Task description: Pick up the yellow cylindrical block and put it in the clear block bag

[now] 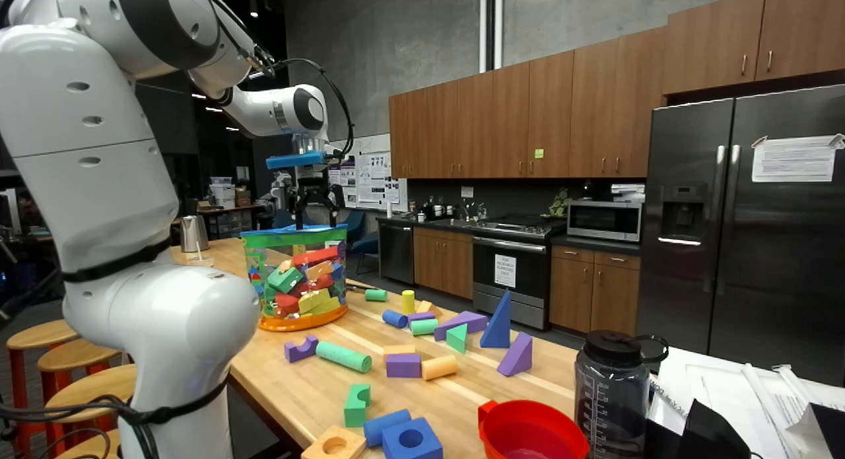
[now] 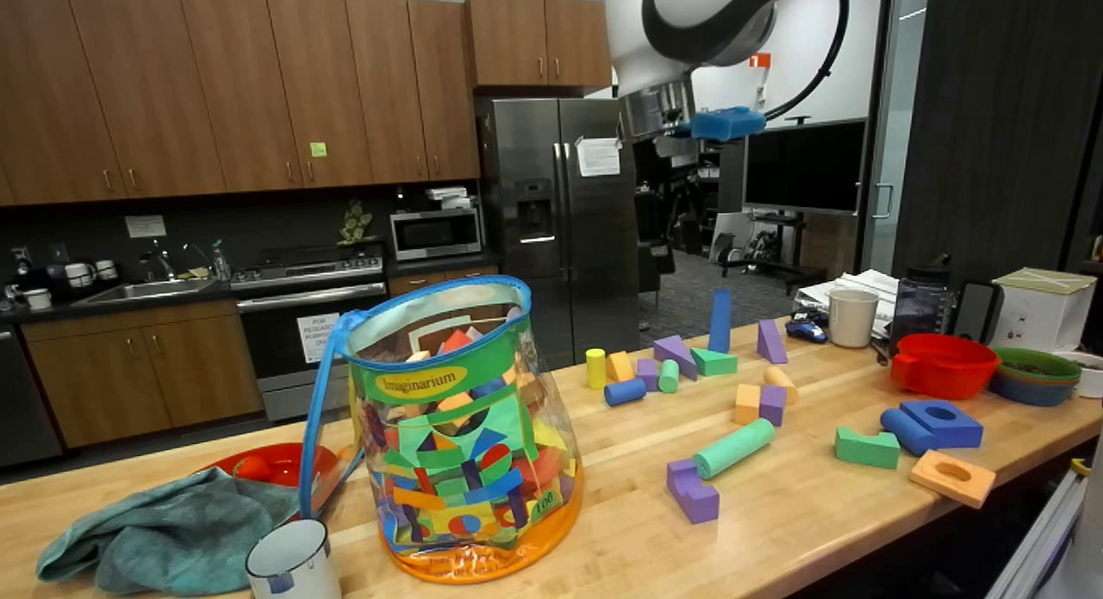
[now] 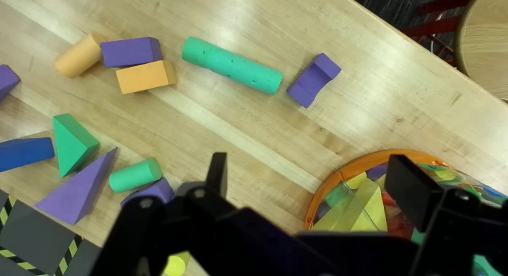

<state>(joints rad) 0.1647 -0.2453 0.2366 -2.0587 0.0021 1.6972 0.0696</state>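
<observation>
The yellow cylindrical block [image 1: 408, 302] stands upright on the wooden table beside other loose blocks; it also stands there in an exterior view [image 2: 595, 369]. In the wrist view the yellow block [image 3: 175, 265] shows at the bottom, partly hidden by the gripper. The clear block bag [image 2: 470, 461], with a green upper edge and orange base, stands on the table full of blocks; it also shows in an exterior view [image 1: 297, 281]. My gripper [image 1: 317, 220] is open and empty, high above the table. In the wrist view its fingers [image 3: 307, 156] are wide apart, with the bag at lower right.
Loose blocks lie around, including a green cylinder [image 2: 735, 448], a purple arch [image 2: 693, 490] and a tall blue triangle [image 1: 498, 321]. A red bowl [image 2: 946, 366] and water bottle [image 1: 611, 393] stand at one end. A teal cloth [image 2: 172, 530] and white mug [image 2: 294, 564] sit by the bag.
</observation>
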